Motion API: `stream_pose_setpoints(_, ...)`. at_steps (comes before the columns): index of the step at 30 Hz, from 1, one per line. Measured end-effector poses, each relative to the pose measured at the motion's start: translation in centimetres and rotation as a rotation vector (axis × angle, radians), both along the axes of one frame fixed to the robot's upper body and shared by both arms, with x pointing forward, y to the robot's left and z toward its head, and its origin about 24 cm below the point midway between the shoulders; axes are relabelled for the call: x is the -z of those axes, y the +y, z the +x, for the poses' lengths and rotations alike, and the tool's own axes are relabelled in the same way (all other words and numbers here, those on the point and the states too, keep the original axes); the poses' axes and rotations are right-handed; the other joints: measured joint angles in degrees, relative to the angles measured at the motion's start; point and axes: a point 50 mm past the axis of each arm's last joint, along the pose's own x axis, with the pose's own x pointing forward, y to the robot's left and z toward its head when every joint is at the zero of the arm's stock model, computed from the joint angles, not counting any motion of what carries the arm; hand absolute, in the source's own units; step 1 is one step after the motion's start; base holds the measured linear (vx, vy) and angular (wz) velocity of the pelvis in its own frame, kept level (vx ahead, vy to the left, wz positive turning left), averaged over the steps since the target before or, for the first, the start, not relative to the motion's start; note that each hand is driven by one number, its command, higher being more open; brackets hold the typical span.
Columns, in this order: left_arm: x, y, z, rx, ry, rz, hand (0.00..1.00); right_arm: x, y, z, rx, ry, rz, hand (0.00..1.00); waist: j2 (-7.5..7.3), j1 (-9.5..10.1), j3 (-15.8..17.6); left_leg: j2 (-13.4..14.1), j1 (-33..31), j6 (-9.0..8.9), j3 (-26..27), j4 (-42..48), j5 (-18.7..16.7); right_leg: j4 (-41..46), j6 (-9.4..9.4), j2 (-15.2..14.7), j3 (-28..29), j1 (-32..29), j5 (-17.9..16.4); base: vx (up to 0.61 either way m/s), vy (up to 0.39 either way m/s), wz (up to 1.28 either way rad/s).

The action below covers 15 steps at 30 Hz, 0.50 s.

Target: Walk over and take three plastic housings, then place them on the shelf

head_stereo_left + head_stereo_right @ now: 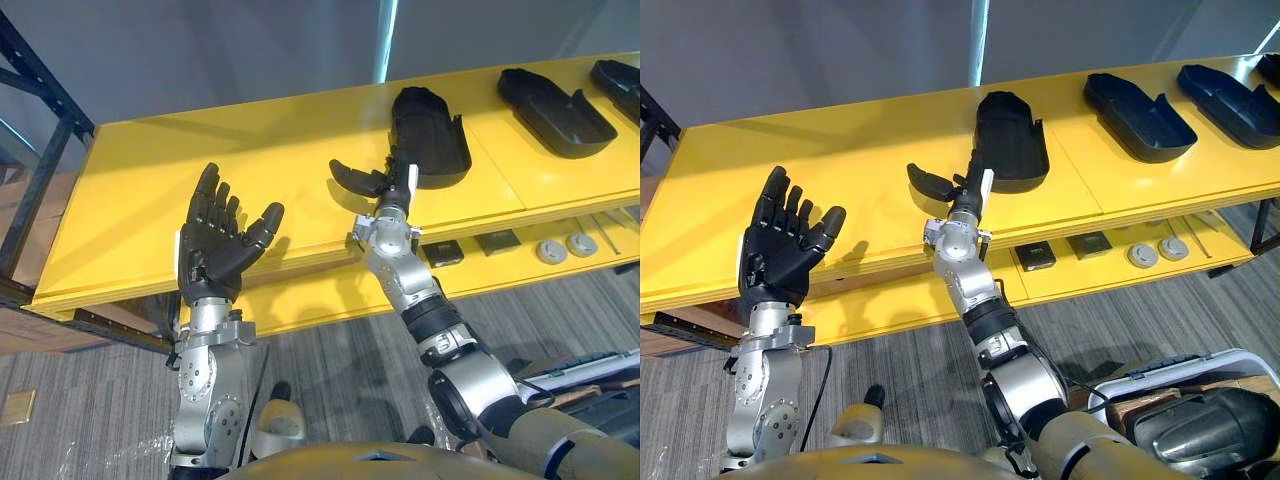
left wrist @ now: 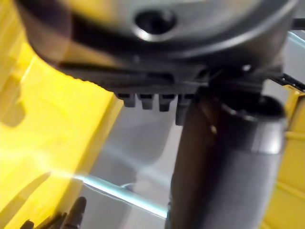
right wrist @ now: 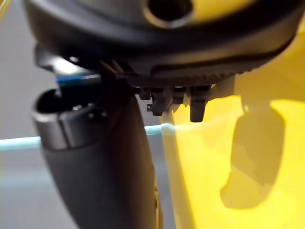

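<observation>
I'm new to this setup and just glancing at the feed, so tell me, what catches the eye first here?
A long yellow shelf spans the scene, with black plastic housings lying on its right half: the nearest housing mid-shelf, then a second housing and a third housing further right. The left hand is raised before the shelf, fingers spread, holding nothing. The right hand reaches, open, toward the nearest housing's near end.

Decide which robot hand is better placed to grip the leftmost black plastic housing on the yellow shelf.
Right, probably: the right robot hand sits open beside the black plastic housing, while the left robot hand is raised open over bare yellow shelf, farther from it.
</observation>
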Motion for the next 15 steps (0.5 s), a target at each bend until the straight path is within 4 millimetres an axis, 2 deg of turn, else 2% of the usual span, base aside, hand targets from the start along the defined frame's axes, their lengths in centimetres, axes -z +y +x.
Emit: stream_pose_setpoints(15, 0.1, 0.0, 0.2, 0.024, 0.011, 0.041, 1.0, -0.1, -1.8, 0.4, 0.02, -0.019, -0.078, 1.0, 0.7, -0.57, 1.5, -0.4, 1.0, -0.09, 0.1, 0.0, -0.2, -1.9, 0.11, 0.1, 0.1, 1.6, 1.1, 0.0, 0.0, 0.0)
